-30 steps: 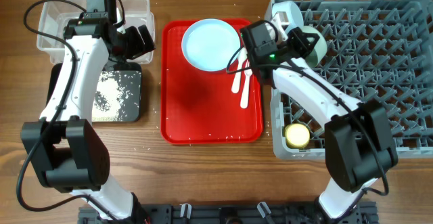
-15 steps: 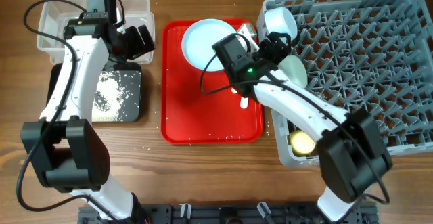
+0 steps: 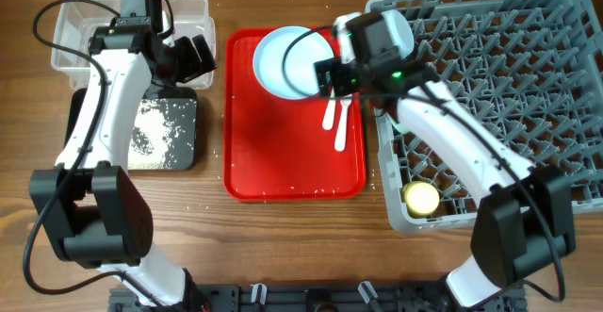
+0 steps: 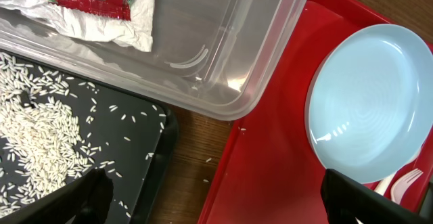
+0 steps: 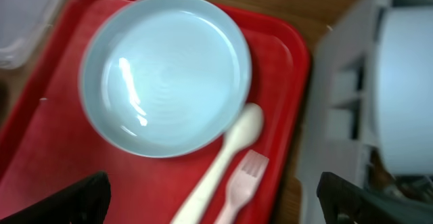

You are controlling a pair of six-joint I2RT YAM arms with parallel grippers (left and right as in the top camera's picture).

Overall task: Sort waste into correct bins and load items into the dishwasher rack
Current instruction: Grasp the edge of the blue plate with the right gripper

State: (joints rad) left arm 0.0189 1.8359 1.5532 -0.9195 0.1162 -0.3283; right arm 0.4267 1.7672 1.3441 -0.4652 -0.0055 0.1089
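Three items sit on the red tray (image 5: pixel 67 183): plate (image 5: pixel 166 75), with spoon (image 5: pixel 226 153) and fork (image 5: pixel 243 180) just beside its rim. Empty right gripper (image 5: pixel 213 200) hovers above them, jaws spread wide. Plate looks rigid, glossy and slippery, so pinch it at the raised rim.

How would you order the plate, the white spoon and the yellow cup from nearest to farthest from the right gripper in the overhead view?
1. Pale blue plate, on the red tray, partly under the right gripper.
2. White spoon, on the tray beside the plate.
3. Yellow cup, in the dishwasher rack's front-left corner.
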